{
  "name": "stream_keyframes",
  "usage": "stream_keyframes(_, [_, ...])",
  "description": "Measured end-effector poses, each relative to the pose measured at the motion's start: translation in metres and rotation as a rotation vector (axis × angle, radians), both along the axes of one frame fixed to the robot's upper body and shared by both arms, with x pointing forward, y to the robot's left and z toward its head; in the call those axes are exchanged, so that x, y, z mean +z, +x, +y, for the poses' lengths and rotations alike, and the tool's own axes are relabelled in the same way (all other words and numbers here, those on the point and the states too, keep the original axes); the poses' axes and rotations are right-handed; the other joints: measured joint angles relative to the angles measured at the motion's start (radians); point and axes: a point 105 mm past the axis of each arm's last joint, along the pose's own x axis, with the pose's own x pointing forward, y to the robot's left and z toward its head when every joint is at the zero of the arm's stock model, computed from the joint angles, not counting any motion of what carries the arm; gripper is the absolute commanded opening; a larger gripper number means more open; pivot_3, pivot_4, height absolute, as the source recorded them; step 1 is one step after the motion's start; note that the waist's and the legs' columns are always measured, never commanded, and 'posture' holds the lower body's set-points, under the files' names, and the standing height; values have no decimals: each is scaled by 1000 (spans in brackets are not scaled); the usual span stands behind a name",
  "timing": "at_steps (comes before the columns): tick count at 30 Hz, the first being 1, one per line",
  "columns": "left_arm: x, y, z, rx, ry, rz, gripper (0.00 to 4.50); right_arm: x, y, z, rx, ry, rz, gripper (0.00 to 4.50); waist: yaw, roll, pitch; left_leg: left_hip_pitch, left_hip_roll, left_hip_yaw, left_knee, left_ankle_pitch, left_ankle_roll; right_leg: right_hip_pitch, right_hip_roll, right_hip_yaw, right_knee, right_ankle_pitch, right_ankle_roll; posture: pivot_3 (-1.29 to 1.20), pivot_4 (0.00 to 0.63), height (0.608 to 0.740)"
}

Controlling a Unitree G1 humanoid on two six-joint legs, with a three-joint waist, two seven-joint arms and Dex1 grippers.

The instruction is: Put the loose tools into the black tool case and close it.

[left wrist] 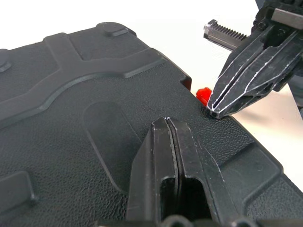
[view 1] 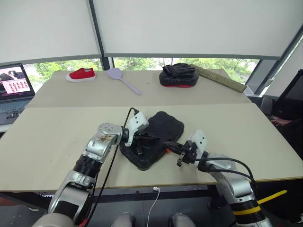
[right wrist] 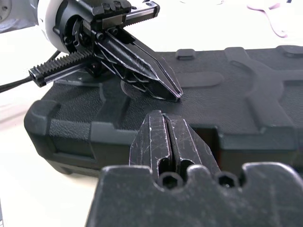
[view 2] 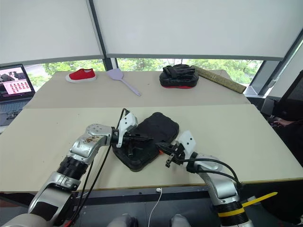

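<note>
The left gripper (view 1: pixel 140 143) has its two black fingers pressed flat together with nothing between them; its tip rests on the ribbed lid of the black tool case (view 1: pixel 163 124), pointing down across the shell toward the robot's right. The right gripper (view 1: pixel 173 147) is likewise closed tight and empty; it lies nearly level at the case's near right edge, its tip at the rim just beside the small orange latch (left wrist: pixel 203 95); in the left wrist view that tip meets the lid's corner right by the latch, while in the right wrist view the closed fingers (right wrist: pixel 163 142) face the case's side wall with the left gripper's tip on the lid beyond.

The case itself is closed, lid down on its base; it lies at an angle on the near part of the pale tabletop (view 1: pixel 57 137), between the two arms and close to the front edge; no loose tools lie on the table around it.

Well beyond, on the farther table (view 1: pixel 208 92), stand a black-and-red padded mitt (view 1: pixel 178 75), a lilac spatula (view 1: pixel 122 79) with its handle toward the robot, and a red shoe (view 1: pixel 81 74) on the left; a long olive-coloured bar (view 1: pixel 220 78) lies just right of the mitt; a laptop (view 1: pixel 14 87) with a lit screen sits off the table's left end.
</note>
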Motion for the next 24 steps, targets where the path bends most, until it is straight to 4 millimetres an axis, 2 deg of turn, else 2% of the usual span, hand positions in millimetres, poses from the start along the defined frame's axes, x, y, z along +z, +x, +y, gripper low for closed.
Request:
stream_keyframes(3, [0, 0, 2, 4, 3, -2, 55, 1, -6, -12, -21, 2, 8, 0, 0, 0, 0, 0, 0, 0, -1, 0, 0, 0, 0, 0, 0, 0, 0, 0, 150, 740])
stream_keyframes(7, [-1, -1, 6, 14, 1, -3, 55, 11, -18, -27, -41, 16, 1, 0, -2, 0, 0, 1, 0, 0, -3, 0, 0, 0, 1, 1, 0, 0, 0, 0, 150, 740])
stream_keyframes(12, [-2, -2, 6, 21, 0, -3, 55, -15, -14, -38, -99, -74, 84, 0, -5, 0, -1, 6, 0, 0, -6, 0, 0, 0, 1, 1, -1, -1, -1, 0, 150, 740])
stream_keyframes(17, [-2, -2, 8, 25, 2, 0, 55, -29, -1, -23, -92, -59, 134, 0, -8, 0, -1, 6, 0, 0, -7, 0, 0, 0, 1, 1, -2, -1, -1, 0, 150, 740])
stream_keyframes(20, [-1, -2, 8, 24, 2, 0, 55, -26, 2, -10, -66, -29, 131, 0, -8, 0, -1, 5, 1, 0, -7, 0, 0, 0, 1, 1, -2, -1, -1, 0, 150, 740])
stream_keyframes(24, [-1, -1, 12, 33, 10, -1, 55, -28, 3, -3, -57, 0, 143, 0, -16, -1, -1, 5, 2, 0, -7, 0, 0, 0, 2, 1, -2, -1, -1, 0, 150, 740])
